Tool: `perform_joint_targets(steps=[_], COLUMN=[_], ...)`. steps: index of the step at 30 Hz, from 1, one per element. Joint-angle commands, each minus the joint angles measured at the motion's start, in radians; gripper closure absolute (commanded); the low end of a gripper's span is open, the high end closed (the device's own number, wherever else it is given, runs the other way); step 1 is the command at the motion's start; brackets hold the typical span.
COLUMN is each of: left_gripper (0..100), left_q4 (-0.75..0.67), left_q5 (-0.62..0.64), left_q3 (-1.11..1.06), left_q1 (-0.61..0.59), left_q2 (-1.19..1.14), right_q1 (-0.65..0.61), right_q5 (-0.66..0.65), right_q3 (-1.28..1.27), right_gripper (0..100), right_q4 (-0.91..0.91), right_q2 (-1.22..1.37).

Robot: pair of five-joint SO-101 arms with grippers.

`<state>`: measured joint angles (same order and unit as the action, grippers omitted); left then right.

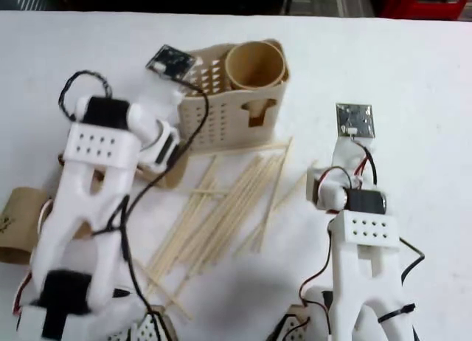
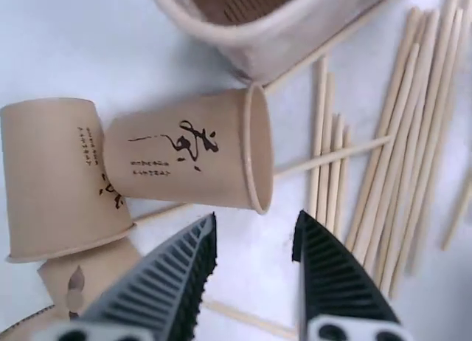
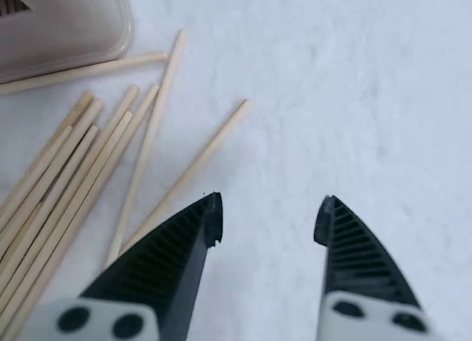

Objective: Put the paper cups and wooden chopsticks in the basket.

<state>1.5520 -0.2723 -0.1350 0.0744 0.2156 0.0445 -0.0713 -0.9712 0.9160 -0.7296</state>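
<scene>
A perforated beige basket (image 1: pixel 228 108) stands at the back of the table with one paper cup (image 1: pixel 255 64) upright inside it. Wooden chopsticks (image 1: pixel 221 208) lie scattered in front of it. In the left wrist view, my left gripper (image 2: pixel 254 238) hangs open just above the table, near the rim of a paper cup (image 2: pixel 184 160) lying on its side. A second cup (image 2: pixel 51 171) lies beside that one, close to the basket (image 2: pixel 280 23). My right gripper (image 3: pixel 267 219) is open over bare table, next to the chopsticks (image 3: pixel 81 171).
Another paper cup (image 1: pixel 18 223) lies on its side at the table's left edge. The left arm (image 1: pixel 99 145) covers the cups by the basket. The right arm (image 1: pixel 365 226) stands right of the chopstick pile. White table extends to the right.
</scene>
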Motion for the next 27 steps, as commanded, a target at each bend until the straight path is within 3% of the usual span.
perform_joint_targets(steps=[1, 5, 13, 22, 27], left_gripper=[82, 77, 76, 85, 94], left_q4=[-0.166, -0.296, -0.517, -0.787, -0.822], left_q5=[0.041, 0.08, 0.075, 0.026, 0.006], left_q3=[-0.19, -0.391, -0.62, -0.776, -0.812], left_q1=[-0.013, -0.013, -0.013, -0.079, -0.079], left_q2=[0.206, 0.329, 0.34, 0.34, 0.351], right_q1=[0.002, 0.002, 0.002, 0.002, 0.002], right_q5=[0.005, 0.005, 0.003, 0.003, 0.003], right_q3=[0.006, 0.006, 0.006, 0.006, 0.006], right_gripper=[78.6, 78.6, 78.6, 78.6, 78.6], right_q4=[-0.013, -0.013, -0.013, -0.012, -0.013], right_q2=[-0.028, -0.028, -0.028, -0.028, -0.028])
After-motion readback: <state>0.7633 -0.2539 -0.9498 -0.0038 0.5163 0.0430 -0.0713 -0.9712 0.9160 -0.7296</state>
